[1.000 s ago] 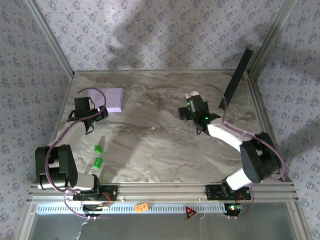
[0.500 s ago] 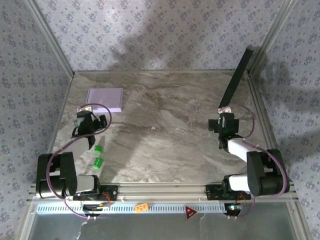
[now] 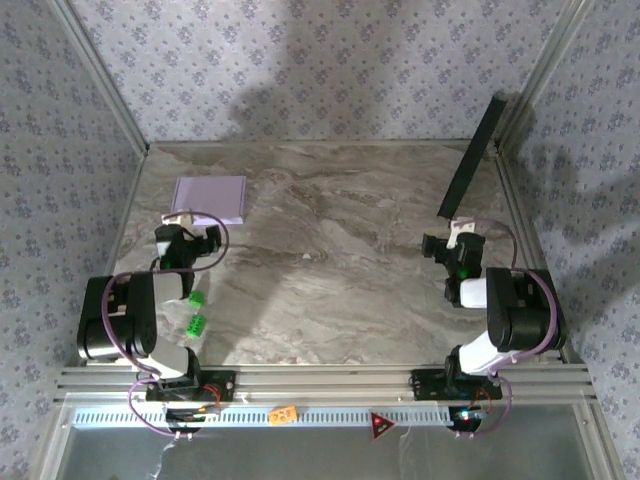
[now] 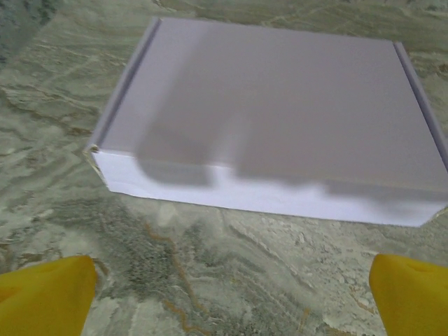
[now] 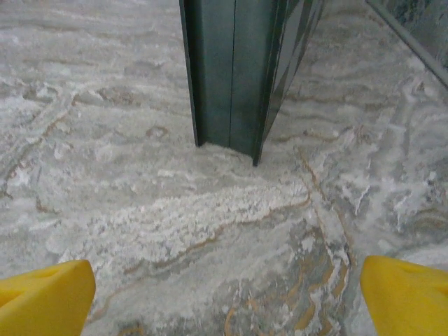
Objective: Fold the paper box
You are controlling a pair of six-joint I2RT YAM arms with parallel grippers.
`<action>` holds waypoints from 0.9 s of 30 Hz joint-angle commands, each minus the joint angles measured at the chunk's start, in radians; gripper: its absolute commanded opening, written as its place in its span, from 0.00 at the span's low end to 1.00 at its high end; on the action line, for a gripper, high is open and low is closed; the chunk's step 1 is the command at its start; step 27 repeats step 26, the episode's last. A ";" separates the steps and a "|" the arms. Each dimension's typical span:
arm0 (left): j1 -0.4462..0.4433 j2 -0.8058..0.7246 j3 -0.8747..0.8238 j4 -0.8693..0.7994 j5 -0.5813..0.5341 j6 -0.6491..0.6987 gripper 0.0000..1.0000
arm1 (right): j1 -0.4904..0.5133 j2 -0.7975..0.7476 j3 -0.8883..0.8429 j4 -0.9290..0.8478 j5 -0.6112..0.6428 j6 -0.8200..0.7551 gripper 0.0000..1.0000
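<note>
I am holding my left gripper (image 4: 227,297) spread wide and empty, with the paper box (image 4: 273,105) lying folded shut, lavender, at its 12 o'clock, near the table's (image 3: 330,260) 10 o'clock corner. My right gripper (image 5: 224,301) is also gaping empty, facing the black panel (image 5: 238,70) at its 12 o'clock.

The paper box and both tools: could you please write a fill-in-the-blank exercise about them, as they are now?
1. The folded paper box lies on the ___ side of the table.
2. The left tool stands ___ in front of the box.
3. The right tool faces the black panel and holds ___.
Missing words: left; open; nothing.
</note>
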 commanded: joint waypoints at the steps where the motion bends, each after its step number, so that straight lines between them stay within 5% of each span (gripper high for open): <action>1: -0.019 0.031 -0.010 0.112 0.054 0.053 1.00 | 0.026 -0.002 0.044 0.017 0.021 -0.009 0.99; 27: -0.036 0.032 -0.007 0.106 0.022 0.062 1.00 | 0.033 -0.003 0.032 0.037 0.036 -0.012 0.99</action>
